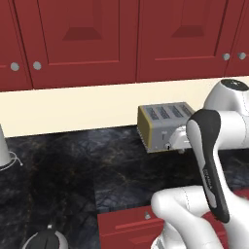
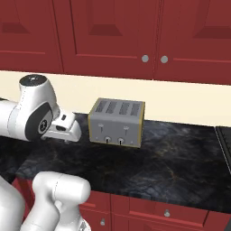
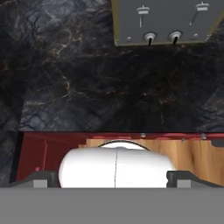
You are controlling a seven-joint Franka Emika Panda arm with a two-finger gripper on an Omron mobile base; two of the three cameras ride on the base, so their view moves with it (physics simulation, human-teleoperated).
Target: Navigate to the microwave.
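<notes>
I see the toaster (image 2: 117, 122) mid-frame on the dark table (image 2: 180, 167), no microwave to steer toward, and my gripper (image 3: 113, 177) empty, jaws apart.

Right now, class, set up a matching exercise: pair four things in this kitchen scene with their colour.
Things:
1. toaster
2. countertop
3. upper cabinets
4. wall strip under the cabinets

Colours:
A. cream
B. dark red
C. silver with tan sides
D. black marble with pale veins

Pairs: 1-C, 2-D, 3-B, 4-A
</notes>
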